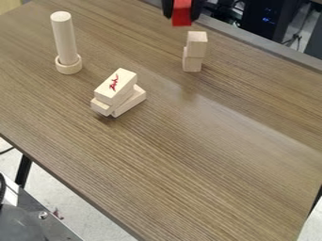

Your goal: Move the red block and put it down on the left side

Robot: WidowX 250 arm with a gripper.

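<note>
Gripper point(182, 11) pinched the red block point(181, 20) between its two fingers, at the far edge of the wooden table point(189, 164). Two stacked wooden blocks point(196, 52) stood near it. Farther left: upright wooden cylinder point(65, 37) with ring point(68, 67) around its base; red-marked wooden block point(118, 91) lay atop other blocks point(131, 103).

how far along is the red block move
Done: the red block looks picked up, gripped in the tool.
In hand: the block is at the top of the view, by the table's far edge and just beyond the small stack, so it hasn't been put down on the left.
Left: carry it to the left side, lower it and let go.
</note>
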